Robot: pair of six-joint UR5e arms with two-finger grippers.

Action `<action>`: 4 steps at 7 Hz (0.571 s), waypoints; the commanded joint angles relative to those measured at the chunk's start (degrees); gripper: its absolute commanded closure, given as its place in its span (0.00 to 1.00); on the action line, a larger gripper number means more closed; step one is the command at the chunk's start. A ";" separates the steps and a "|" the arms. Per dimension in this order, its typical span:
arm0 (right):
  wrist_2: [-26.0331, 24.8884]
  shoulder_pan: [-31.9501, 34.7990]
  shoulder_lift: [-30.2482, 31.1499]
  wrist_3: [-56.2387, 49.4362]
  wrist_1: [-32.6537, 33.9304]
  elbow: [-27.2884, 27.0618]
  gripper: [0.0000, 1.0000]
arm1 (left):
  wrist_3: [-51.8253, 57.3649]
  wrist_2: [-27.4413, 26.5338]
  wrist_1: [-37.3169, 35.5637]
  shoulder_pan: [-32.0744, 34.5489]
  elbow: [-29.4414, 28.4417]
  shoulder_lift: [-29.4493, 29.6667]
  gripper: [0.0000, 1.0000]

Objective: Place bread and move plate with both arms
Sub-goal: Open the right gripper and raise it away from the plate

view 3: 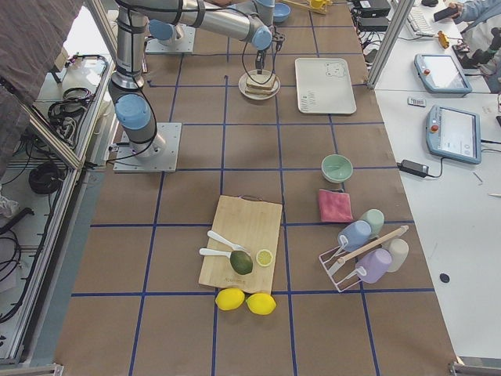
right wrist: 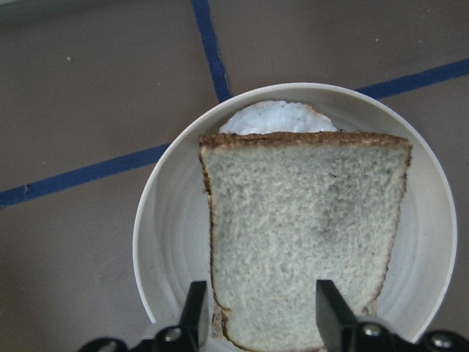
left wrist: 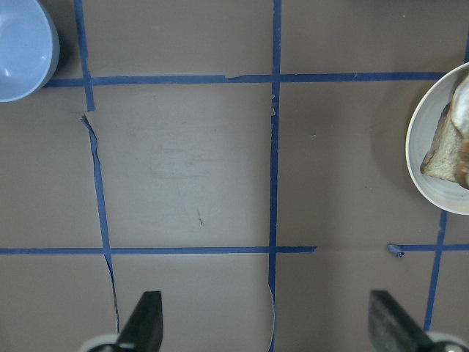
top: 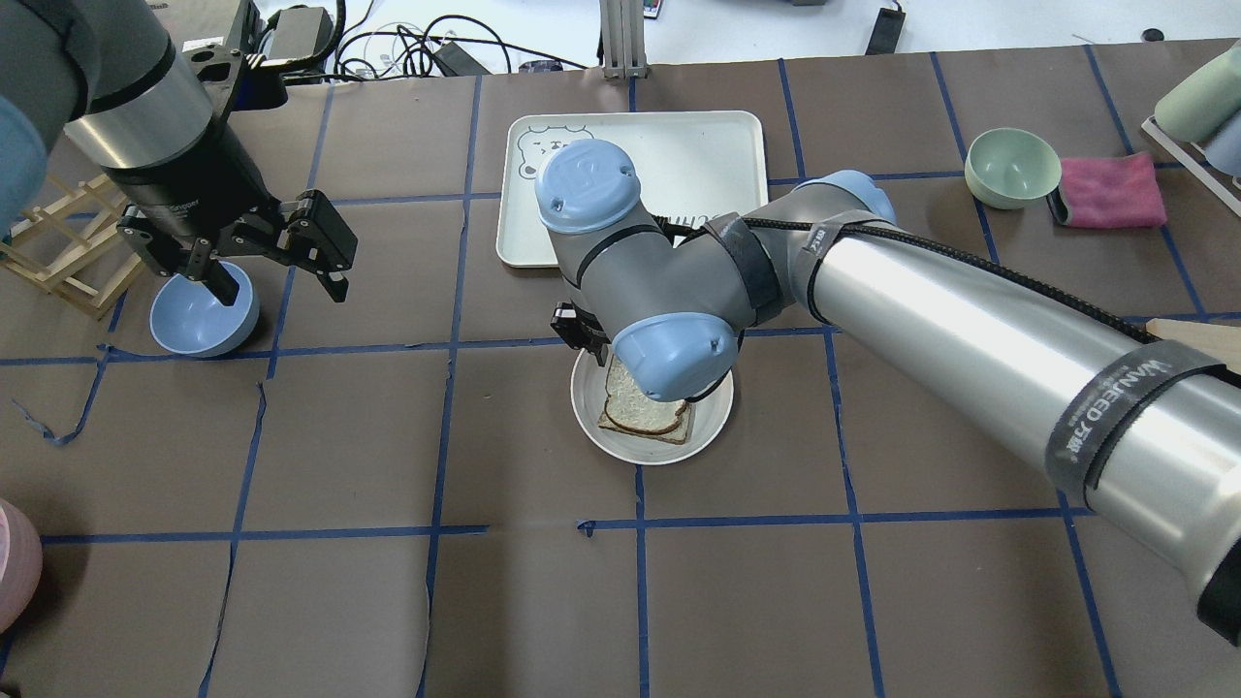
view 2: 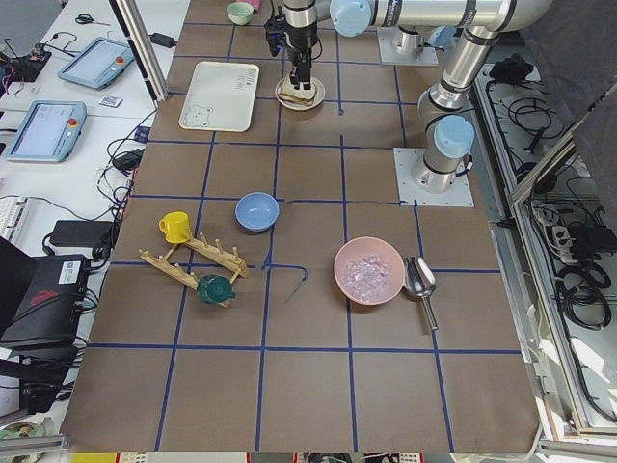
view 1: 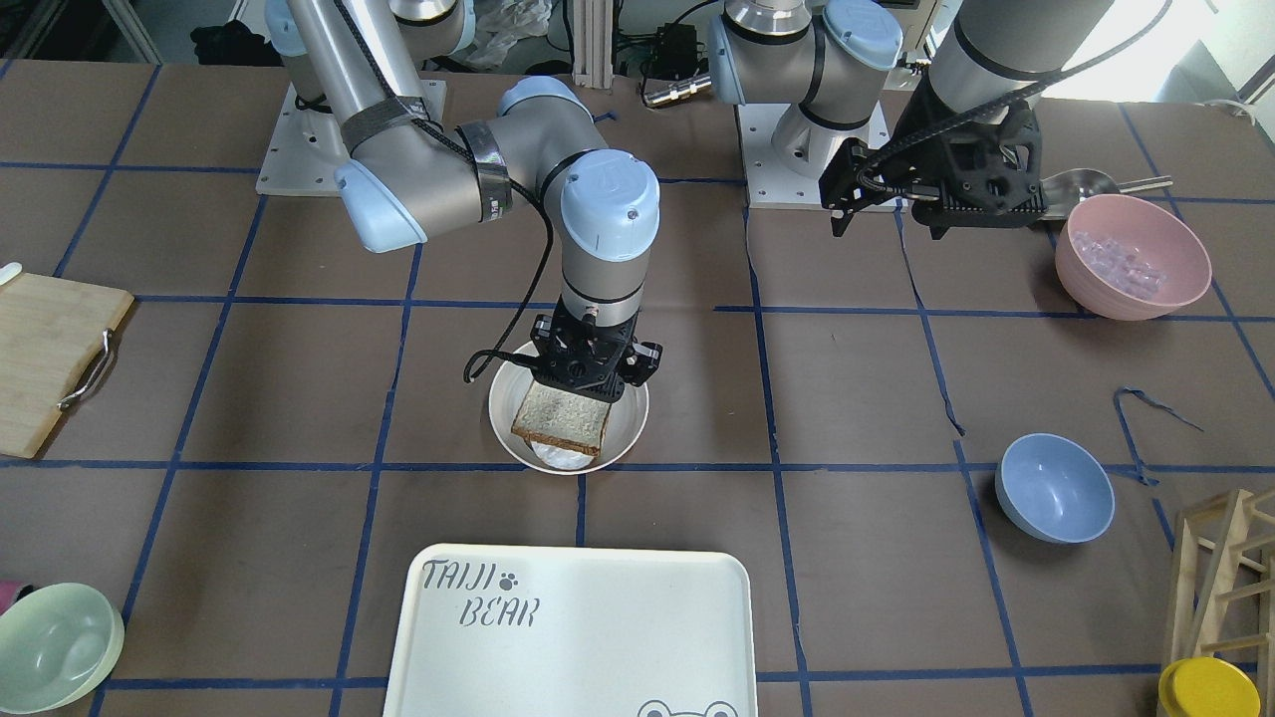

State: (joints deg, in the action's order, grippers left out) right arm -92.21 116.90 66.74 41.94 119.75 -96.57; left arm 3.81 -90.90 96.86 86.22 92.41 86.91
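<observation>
The bread (right wrist: 304,235), with a dark brown crust, lies face up in the cream-white plate (right wrist: 165,242) at the table's middle. It rests tilted on a white fried egg (right wrist: 275,117) whose edge shows beyond it. Bread (view 1: 560,418) and plate (view 1: 633,418) also show in the front view. My right gripper (right wrist: 260,293) is open just above the bread's near edge, and its fingers do not clamp the bread. My left gripper (left wrist: 267,308) is open and empty, held high above bare table (view 1: 892,214). From it the plate (left wrist: 429,176) shows at the right edge.
The white "TAIJI BEAR" tray (view 1: 568,627) lies just beyond the plate. A blue bowl (view 1: 1054,488) and a pink bowl (view 1: 1133,257) sit on my left side. A green bowl (view 1: 55,647) and a cutting board (view 1: 50,358) sit on my right. A wooden rack (view 1: 1225,578) stands at the corner.
</observation>
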 commanded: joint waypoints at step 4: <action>3.07 -10.76 6.11 -19.82 -7.11 5.50 0.00 | -0.90 0.98 -4.27 0.00 2.24 1.41 0.00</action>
State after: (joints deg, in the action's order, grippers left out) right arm -90.83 111.18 70.58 29.73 118.05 -92.94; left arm 3.53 -90.43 95.66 86.22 93.58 87.72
